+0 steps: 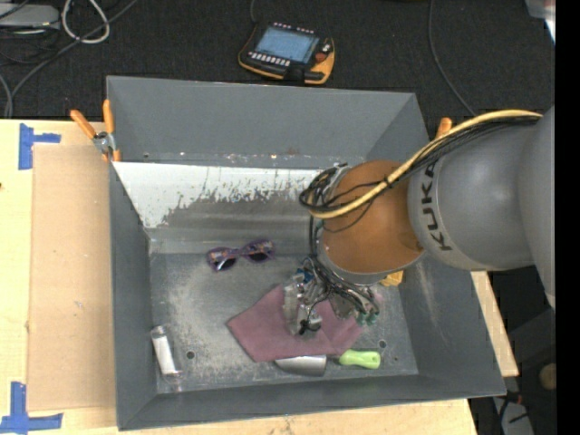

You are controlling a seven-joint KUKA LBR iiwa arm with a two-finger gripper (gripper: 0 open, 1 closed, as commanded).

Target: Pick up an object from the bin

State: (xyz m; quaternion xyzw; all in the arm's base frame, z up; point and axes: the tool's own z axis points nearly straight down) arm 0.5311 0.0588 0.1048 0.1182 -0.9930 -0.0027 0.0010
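Closest to us is the robot's grey arm (pixel 489 202), which comes in from the right of the frame and looms over the bin's right half. It has an orange cover (pixel 367 220) at its wrist, with yellow and black cables (pixel 362 188) looped across it. Below that cover the hand (pixel 306 321) hangs low over the floor of the grey metal bin (pixel 227 134), just right of the bin's middle and towards the lower edge of the frame. It sits directly above a maroon cloth (pixel 261 330), a flat, roughly diamond-shaped piece spread on the bin floor. Its tip reaches down towards the cloth's right part (whether it actually touches, we cannot say). How far the hand is open, and whether it has hold of anything, we cannot tell either. Just beside the cloth's lower edge lies a green-handled tool (pixel 313 364), flat on the floor with its silvery blade pointing left. Up and left of the cloth, apart from it, rest purple sunglasses (pixel 240 255). A small white tube (pixel 163 350) lies near the bin's lower left corner, well apart from the hand.
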